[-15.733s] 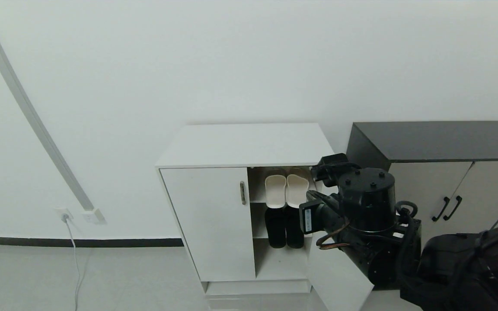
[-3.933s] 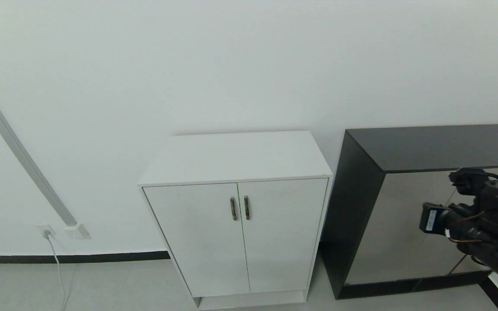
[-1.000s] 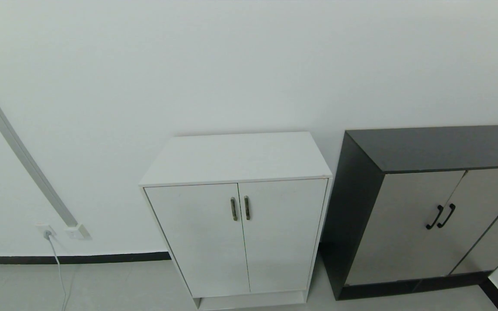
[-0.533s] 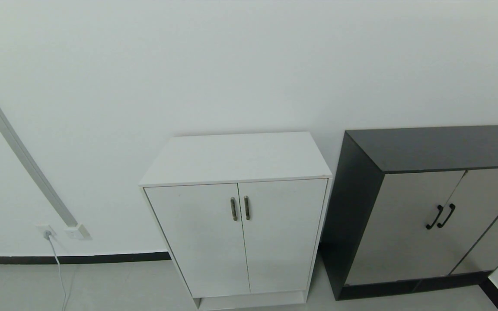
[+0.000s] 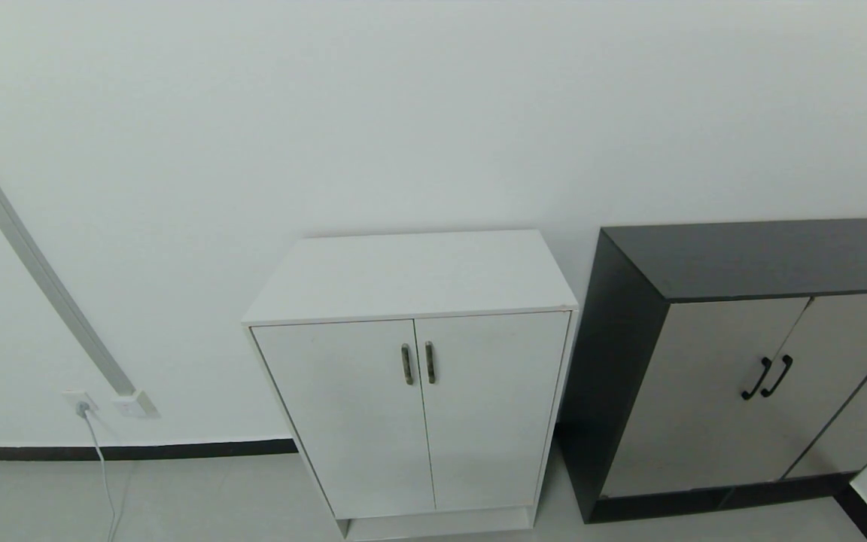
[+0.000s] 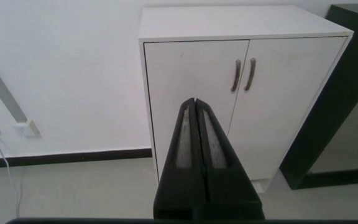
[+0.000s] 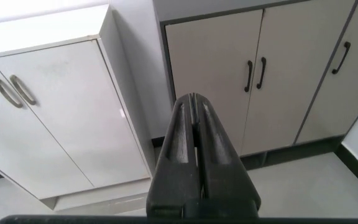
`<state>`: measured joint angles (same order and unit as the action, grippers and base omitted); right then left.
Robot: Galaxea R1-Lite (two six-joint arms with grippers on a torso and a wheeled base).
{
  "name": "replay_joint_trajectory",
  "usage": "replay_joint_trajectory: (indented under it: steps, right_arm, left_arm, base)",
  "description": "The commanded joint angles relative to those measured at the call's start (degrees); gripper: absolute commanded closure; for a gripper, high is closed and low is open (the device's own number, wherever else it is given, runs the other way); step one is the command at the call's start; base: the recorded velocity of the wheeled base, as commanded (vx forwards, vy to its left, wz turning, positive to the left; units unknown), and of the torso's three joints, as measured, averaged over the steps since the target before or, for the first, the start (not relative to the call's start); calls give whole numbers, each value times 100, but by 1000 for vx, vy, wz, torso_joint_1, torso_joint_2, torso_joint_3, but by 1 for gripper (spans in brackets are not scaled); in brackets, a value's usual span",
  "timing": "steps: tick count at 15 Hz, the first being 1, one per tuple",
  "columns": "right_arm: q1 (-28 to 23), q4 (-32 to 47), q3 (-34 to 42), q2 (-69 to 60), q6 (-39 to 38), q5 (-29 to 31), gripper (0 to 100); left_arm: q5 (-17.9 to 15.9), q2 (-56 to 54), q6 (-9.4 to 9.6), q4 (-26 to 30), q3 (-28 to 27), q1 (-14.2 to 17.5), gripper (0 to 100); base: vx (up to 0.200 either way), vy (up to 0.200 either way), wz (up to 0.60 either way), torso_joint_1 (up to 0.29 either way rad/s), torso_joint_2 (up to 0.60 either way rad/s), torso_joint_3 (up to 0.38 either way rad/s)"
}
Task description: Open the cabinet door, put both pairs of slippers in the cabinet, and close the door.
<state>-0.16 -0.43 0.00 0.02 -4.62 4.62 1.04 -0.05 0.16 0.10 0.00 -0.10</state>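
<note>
The white cabinet (image 5: pixel 411 275) stands against the wall with a black cabinet (image 5: pixel 749 256) just beside it on the robot's right. Both of its doors are shut. The right door (image 5: pixel 490 406) stood swung open some fifteen seconds ago, with the right arm at it. Now it meets the left door (image 5: pixel 343 414) along a thin straight seam. It looks fully home, though the head view cannot settle whether it sits perfectly flush.

Neither pair of slippers is in sight. In the open-door picture a white pair stood on the upper shelf and a black pair on the shelf below, so they are presumably behind the right door.

The right arm, in front of the black cabinet about four seconds ago, has since left the head view (which itself shifted after the open-door picture). Nothing has moved in the last second.

The left end effector (image 6: pixel 195 102) hangs well back from the white cabinet, fingers pressed together on nothing. The right end effector (image 7: pixel 194 96) is likewise closed and empty, facing the gap between the cabinets. The paired handles (image 5: pixel 418 363) are untouched.

Judged from this, the task is done.
</note>
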Motion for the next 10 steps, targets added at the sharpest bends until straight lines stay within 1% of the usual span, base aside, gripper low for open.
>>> replay_joint_trajectory:
  steps: [1, 10]
  right_arm:
    - [-2, -1, 0, 6, 14, -5, 100]
    - [-2, 8, 0, 6, 49, -31, 100]
  left_arm:
    - [2, 5, 2, -1, 0, 1, 100]
    - [2, 5, 2, -1, 0, 1, 100]
  base:
    - [0, 0, 0, 0, 0, 0]
    - [0, 0, 0, 0, 0, 0]
